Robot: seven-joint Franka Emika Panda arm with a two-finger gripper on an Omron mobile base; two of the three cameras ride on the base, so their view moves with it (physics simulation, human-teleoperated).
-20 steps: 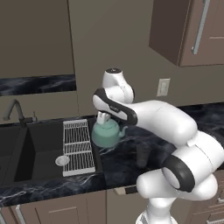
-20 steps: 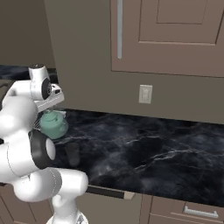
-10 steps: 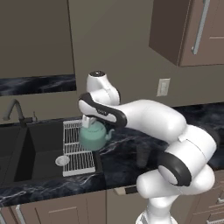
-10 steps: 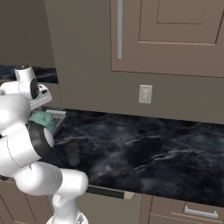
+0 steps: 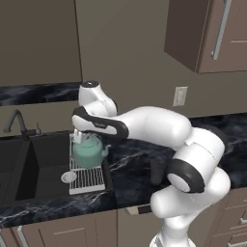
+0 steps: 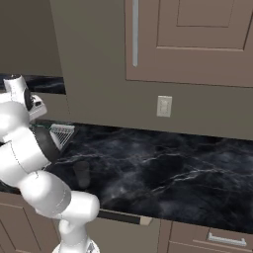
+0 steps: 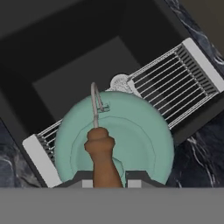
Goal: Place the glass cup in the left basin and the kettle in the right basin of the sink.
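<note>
Kettle (image 5: 88, 152) upright, spout rightward, above rack (image 5: 87, 177)

Kettle (image 5: 88, 151) above wire rack (image 5: 87, 177) at right basin (image 5: 50, 161), glass cup (image 5: 157, 171) on counter (image 5: 130, 166) to the right

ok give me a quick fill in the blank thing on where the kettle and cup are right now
1. The gripper holds the kettle by its brown ____.
2. The kettle hangs above the white wire ____.
3. The glass cup stands on the dark marble ____, not in the sink.
4. The kettle's body is mint ____.

Missing words: handle; rack; counter; green
</note>
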